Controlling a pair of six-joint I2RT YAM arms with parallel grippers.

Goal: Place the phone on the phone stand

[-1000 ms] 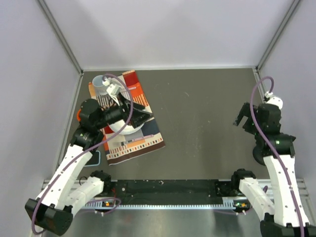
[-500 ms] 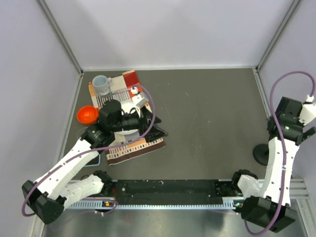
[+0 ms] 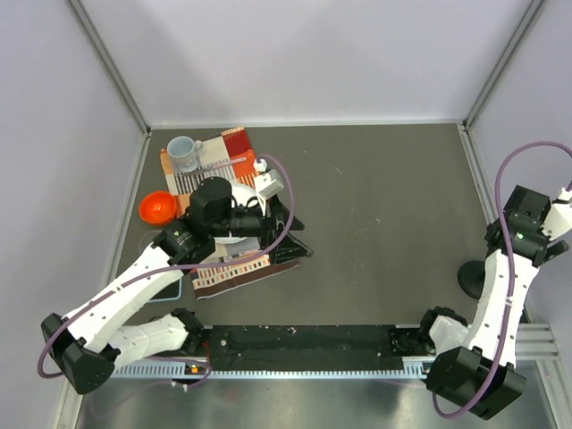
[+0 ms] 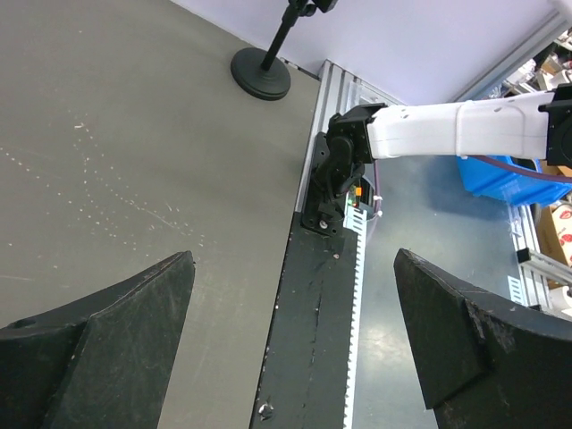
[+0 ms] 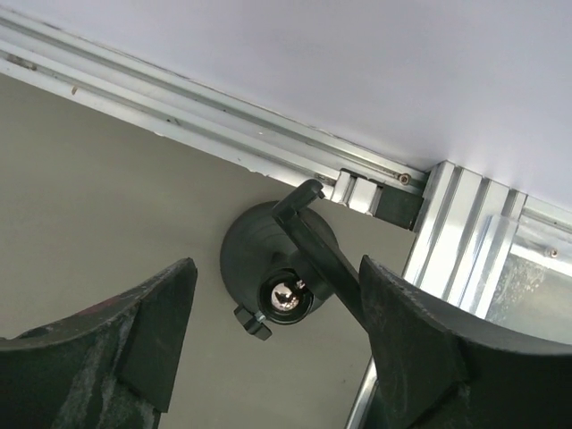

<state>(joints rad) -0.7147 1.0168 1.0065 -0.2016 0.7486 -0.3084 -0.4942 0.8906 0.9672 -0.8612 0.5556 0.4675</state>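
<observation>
The phone stand (image 3: 470, 279) is black with a round disc base and stands at the table's right edge. In the right wrist view its base (image 5: 247, 248), ball joint and clip arm (image 5: 315, 237) lie straight below my open, empty right gripper (image 5: 277, 313). From above, the right gripper (image 3: 506, 241) hangs just over the stand. My left gripper (image 3: 293, 237) is open and empty at the right edge of the placemat (image 3: 234, 273); its wrist view (image 4: 290, 331) shows the distant stand (image 4: 261, 73). Of the phone only a light blue edge (image 3: 181, 283) shows by the left arm.
A white plate (image 3: 239, 234) lies on the striped placemat, mostly under the left arm. A grey cup (image 3: 183, 153) stands on the mat's far corner. An orange bowl (image 3: 156, 207) sits left of the mat. The black rail (image 3: 304, 342) runs along the near edge.
My left gripper has moved right, from over the plate to the placemat's right edge. My right arm has swung out to the right wall and now hangs over the phone stand.
</observation>
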